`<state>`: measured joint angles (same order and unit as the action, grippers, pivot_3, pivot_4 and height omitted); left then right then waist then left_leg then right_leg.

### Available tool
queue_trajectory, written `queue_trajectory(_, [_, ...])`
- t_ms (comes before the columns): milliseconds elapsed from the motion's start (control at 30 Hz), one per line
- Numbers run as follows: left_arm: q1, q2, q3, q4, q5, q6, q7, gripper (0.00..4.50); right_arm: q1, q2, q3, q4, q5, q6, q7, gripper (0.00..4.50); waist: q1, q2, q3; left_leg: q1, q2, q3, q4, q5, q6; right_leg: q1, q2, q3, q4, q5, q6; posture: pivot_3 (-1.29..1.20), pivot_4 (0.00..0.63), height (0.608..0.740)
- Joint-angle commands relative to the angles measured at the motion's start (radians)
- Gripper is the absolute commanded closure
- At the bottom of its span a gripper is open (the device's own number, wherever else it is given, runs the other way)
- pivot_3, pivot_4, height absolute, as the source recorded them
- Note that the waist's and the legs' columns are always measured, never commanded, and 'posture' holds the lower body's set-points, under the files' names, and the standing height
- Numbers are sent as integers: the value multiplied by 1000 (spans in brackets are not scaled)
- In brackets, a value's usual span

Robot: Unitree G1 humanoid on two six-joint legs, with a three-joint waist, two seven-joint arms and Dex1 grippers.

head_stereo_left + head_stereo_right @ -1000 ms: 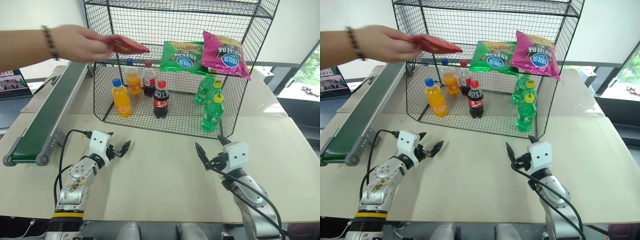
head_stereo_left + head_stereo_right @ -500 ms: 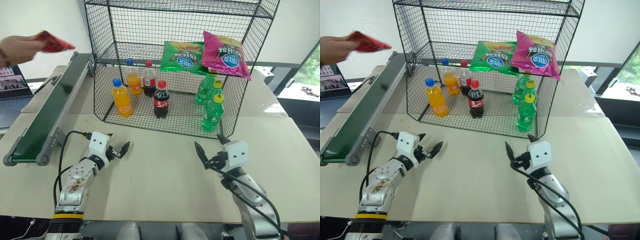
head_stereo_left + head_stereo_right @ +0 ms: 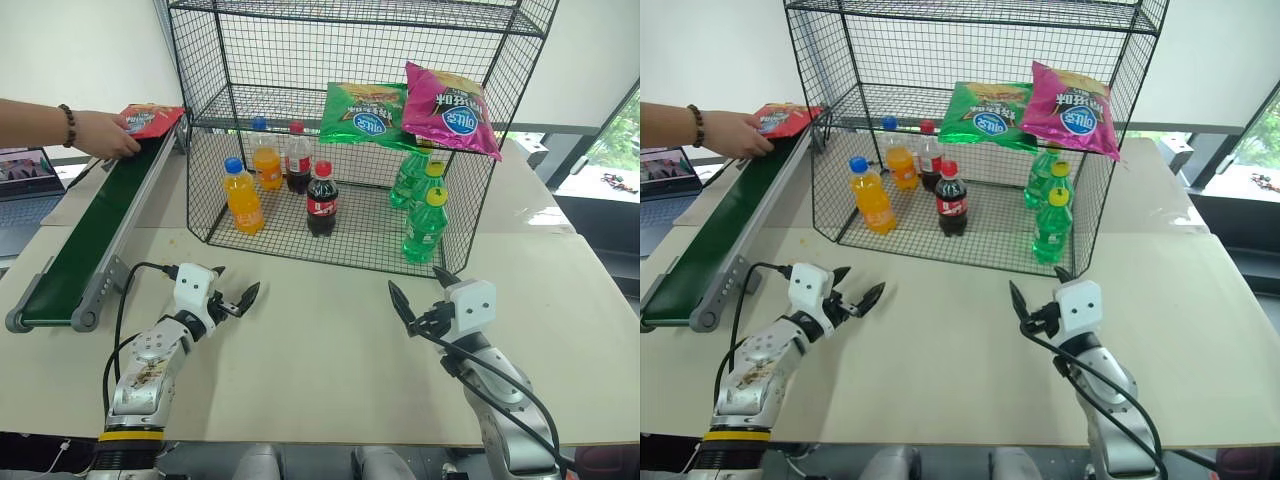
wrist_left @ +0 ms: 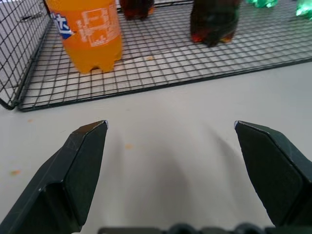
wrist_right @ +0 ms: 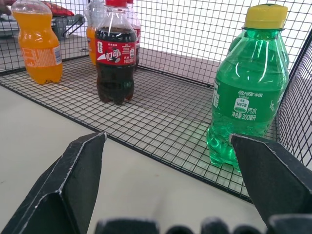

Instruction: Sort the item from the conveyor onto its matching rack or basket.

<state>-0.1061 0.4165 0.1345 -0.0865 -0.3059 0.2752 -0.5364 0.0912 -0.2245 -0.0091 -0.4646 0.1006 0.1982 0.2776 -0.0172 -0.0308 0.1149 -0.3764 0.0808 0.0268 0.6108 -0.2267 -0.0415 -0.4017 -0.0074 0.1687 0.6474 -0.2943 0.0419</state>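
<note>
Since the earlier frame, the red chip bag (image 3: pixel 150 119) has been brought by a person's hand (image 3: pixel 103 134) onto the conveyor's (image 3: pixel 90 230) far end beside the rack (image 3: pixel 350 140). Both the left gripper (image 3: pixel 238 298) and the right gripper (image 3: pixel 418 293) are held wide open and empty over bare surface (image 3: pixel 320 350).

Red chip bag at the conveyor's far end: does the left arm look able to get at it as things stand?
Probably not yet. The red chip bag lies at the far end of the conveyor with a person's hand on it, while the open left end effector hangs over the table well short of it.
</note>
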Motion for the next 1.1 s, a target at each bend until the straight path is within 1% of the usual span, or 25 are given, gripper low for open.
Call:
queue_trajectory(33, [14,36,40,-101,-65,43,-37,66,-28,-15,-7,-19,17,-7,17,0,0,0,0,0,0,0,0,0,0,0,0,0,0,0,0,0,150,740])
queue_trajectory(67, [24,45,50,-130,-87,66,-43,66,-38,-20,-7,-19,22,-4,26,0,0,0,0,0,0,0,0,0,0,0,0,0,0,0,0,0,150,740])
queue_trajectory(133, [52,60,104,-212,-176,149,-40,66,-70,-42,-9,-29,49,9,63,0,-2,0,0,0,0,0,0,0,0,0,0,0,0,0,0,0,150,740])
queue_trajectory(167, [66,68,154,-250,-242,206,-27,66,-91,-60,-11,-36,72,19,95,0,-4,0,0,0,0,0,0,0,0,0,0,0,0,0,0,0,150,740])
queue_trajectory(233, [79,80,223,-286,-327,280,-5,66,-119,-83,-10,-41,104,32,133,0,-7,0,0,0,0,0,0,0,0,0,0,0,0,0,0,0,150,740])
queue_trajectory(333, [98,80,449,-323,-596,414,119,66,-211,-132,-6,-32,198,63,241,0,-14,0,0,0,1,-1,0,0,0,0,0,-1,0,0,0,0,150,740])
queue_trajectory(400, [108,74,568,-333,-773,467,230,66,-273,-149,10,-15,248,76,304,0,-24,0,0,0,1,-2,1,-1,1,0,0,-2,0,0,0,0,150,740])
queue_trajectory(500, [139,69,698,-312,-1007,496,389,66,-364,-153,40,31,297,80,382,0,-28,0,0,1,1,-3,2,-2,3,3,0,-3,0,0,0,0,150,740])
queue_trajectory(633, [191,23,824,-270,-1263,428,615,66,-481,-138,89,110,347,69,489,0,-26,0,0,3,1,-7,3,-2,3,8,-1,-7,-1,0,0,0,150,740])
queue_trajectory(733, [241,-5,889,-245,-1375,366,695,66,-542,-125,120,137,371,57,556,0,-25,0,0,4,1,-10,4,-2,2,10,-1,-11,-1,0,0,0,150,740])
queue_trajectory(867, [324,-19,936,-200,-1482,328,716,66,-626,-99,148,169,425,71,642,0,-22,0,0,4,1,-14,4,-2,2,12,-1,-16,-1,-1,-2,0,150,740])
queue_trajectory(933, [358,-10,936,-182,-1537,329,719,66,-661,-94,165,178,450,77,694,0,-18,-1,0,4,1,-16,4,-2,2,12,-1,-18,-1,-2,-3,0,150,740])
queue_trajectory(1000, [373,8,958,-118,-1617,325,719,66,-703,-89,185,187,472,90,746,0,-16,-1,0,4,1,-17,4,-2,2,13,-1,-18,-1,-2,-4,0,150,740])
queue_trajectory(1100, [396,29,962,-56,-1651,325,708,66,-734,-88,196,199,485,96,783,0,-17,-1,0,4,1,-18,4,-2,2,13,-1,-20,-1,-3,-5,0,150,740])
